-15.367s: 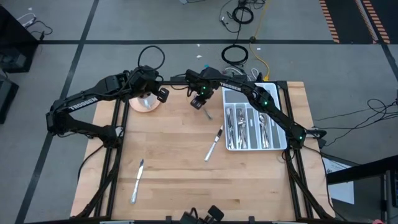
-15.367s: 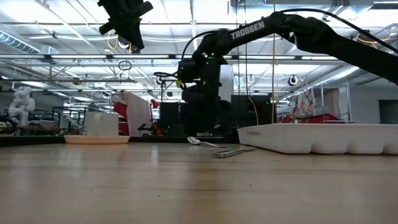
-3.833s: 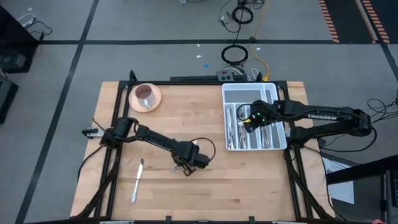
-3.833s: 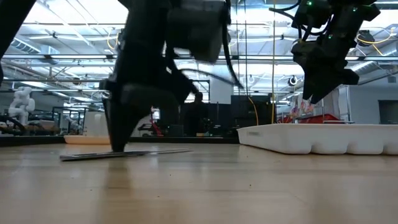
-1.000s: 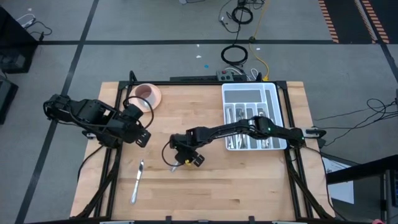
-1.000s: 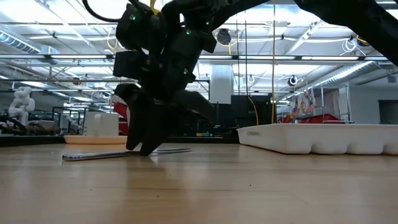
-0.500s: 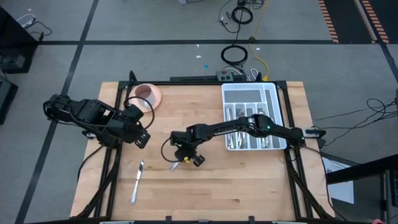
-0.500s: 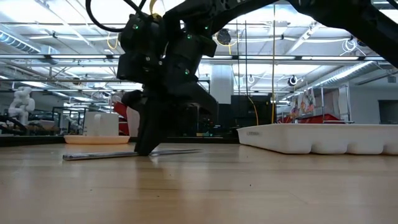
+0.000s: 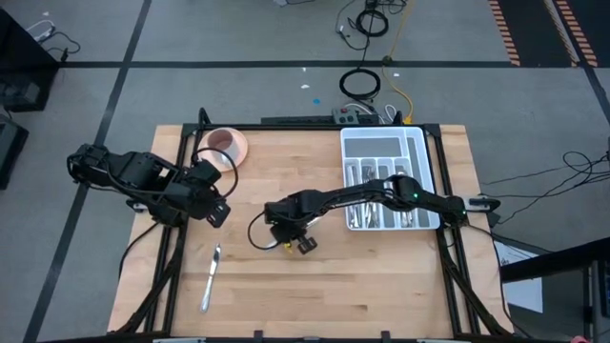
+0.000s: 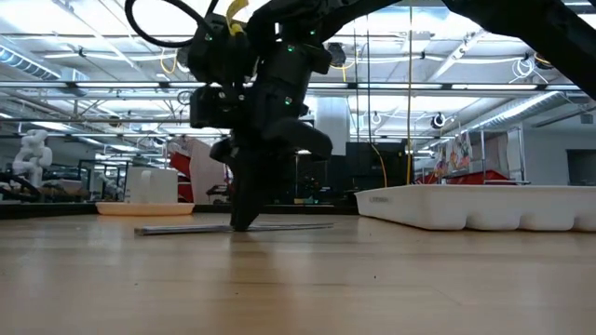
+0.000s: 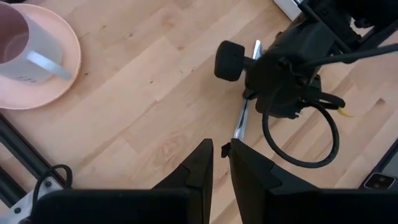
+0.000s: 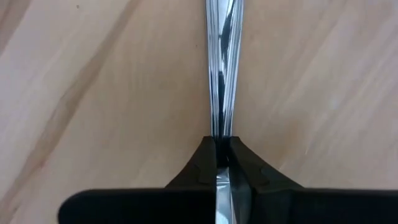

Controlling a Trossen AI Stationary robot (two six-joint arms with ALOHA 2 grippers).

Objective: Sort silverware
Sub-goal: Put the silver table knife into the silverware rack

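A slim silver utensil [image 12: 221,68] lies on the wooden table near its middle; it also shows in the low view [image 10: 289,225] and the left wrist view [image 11: 239,121]. Which kind it is I cannot tell. My right gripper [image 9: 289,233] reaches from the tray side, stands over the utensil and is shut on it. My left gripper [image 9: 215,197] hangs part open and empty above the table's left part, near the pink saucer. A silver knife [image 9: 210,278] lies flat at the near left. More silverware [image 9: 372,189] lies in the white tray [image 9: 381,134]. My right gripper pinches the utensil's narrow shaft [image 12: 221,134] between its two fingers [image 12: 202,165], one on each long edge. The fingers come from above, pointing down [image 10: 244,216]. The utensil lies level along the table top.
A pink saucer with a cup [image 9: 225,145] stands at the far left, also in the left wrist view [image 11: 31,62]. The tray sits at the far right. A black cable loop [image 11: 298,140] hangs by my right wrist. Bare wood lies along the near edge.
My right gripper has just shut on the utensil and moved a little toward the table's right edge. The utensil has slid along the table with it, still lying level.
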